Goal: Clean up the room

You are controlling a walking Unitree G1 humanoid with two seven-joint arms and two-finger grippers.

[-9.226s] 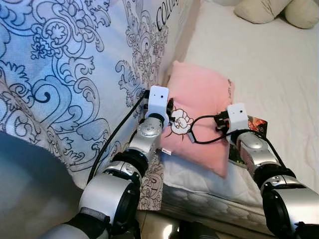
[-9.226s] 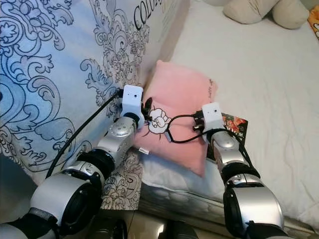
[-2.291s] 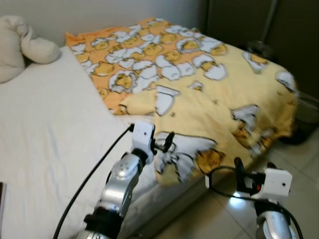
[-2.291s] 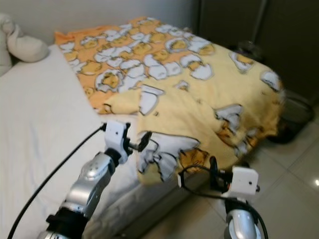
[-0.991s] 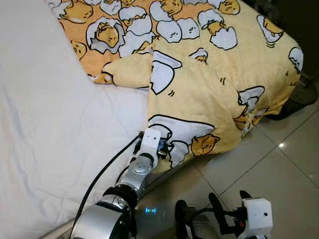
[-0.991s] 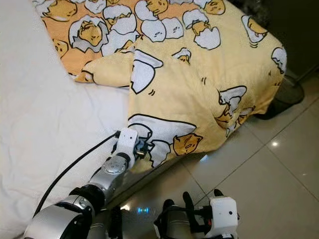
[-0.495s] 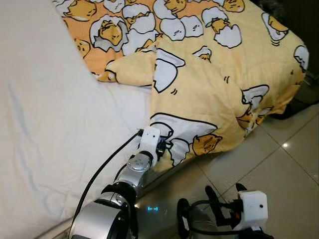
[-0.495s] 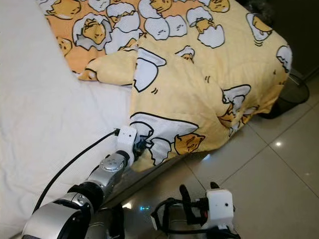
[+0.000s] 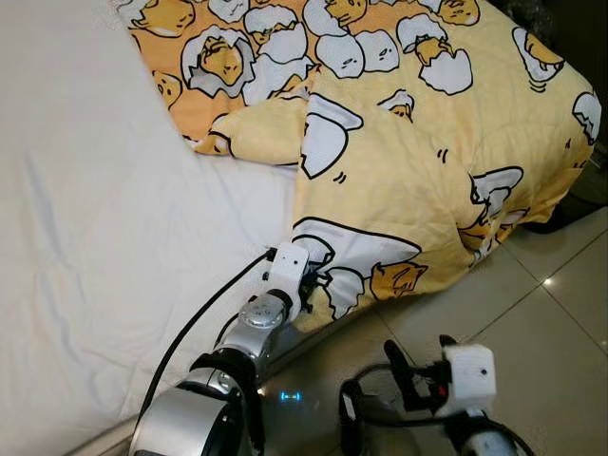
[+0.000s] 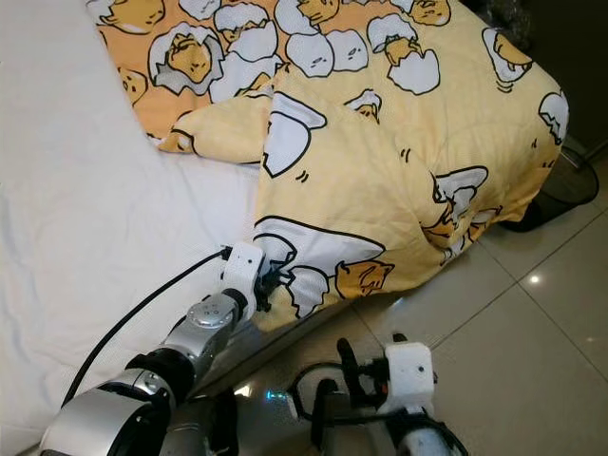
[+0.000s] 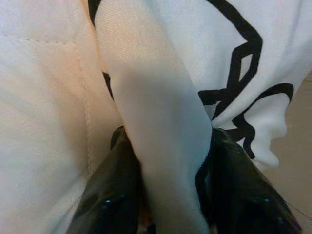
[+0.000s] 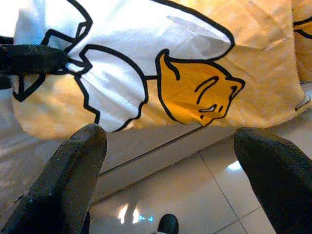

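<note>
One blanket (image 9: 408, 180) corner, seemingly drooping floorward, sits pinched in left gripper (image 9: 311, 287).

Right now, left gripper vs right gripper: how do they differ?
The left gripper is shut on a fold at the corner of the yellow egg-print blanket at the bed's edge; the right gripper is open and holds nothing. The left reaches up to the mattress; the right is held higher, over the tiled floor. Both point toward the blanket's hanging corner.

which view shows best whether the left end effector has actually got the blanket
The left wrist view: a fold of the blanket sits pinched between both black fingers. The eye views show the left end effector at the blanket's hanging corner; the right wrist view catches one fingertip against it.
</note>
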